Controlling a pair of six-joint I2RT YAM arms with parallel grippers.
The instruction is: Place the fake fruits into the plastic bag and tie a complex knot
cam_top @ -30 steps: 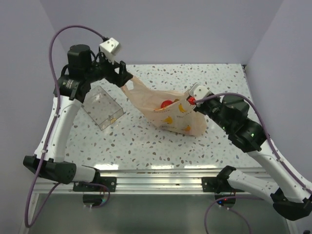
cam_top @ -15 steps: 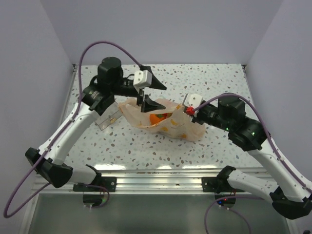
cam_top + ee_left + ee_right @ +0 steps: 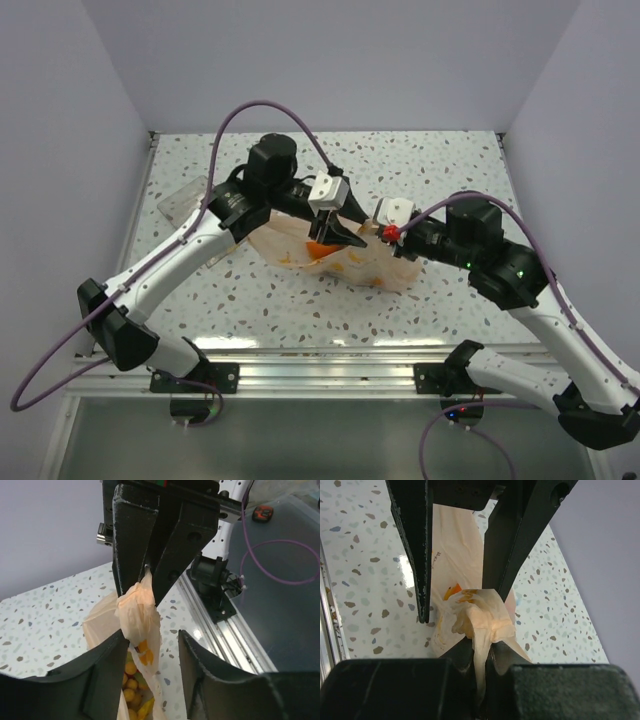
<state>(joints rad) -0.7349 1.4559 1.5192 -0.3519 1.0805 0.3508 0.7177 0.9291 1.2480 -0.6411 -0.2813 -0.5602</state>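
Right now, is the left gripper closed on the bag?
No, the left gripper stands open, with the bag hanging between its spread fingers.

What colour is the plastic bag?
Translucent peach-orange. The plastic bag shows best in the right wrist view.

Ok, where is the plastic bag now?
In the top view, the plastic bag lies mid-table between both arms, a twisted piece pinched in the right tool, with the left tool open around it.
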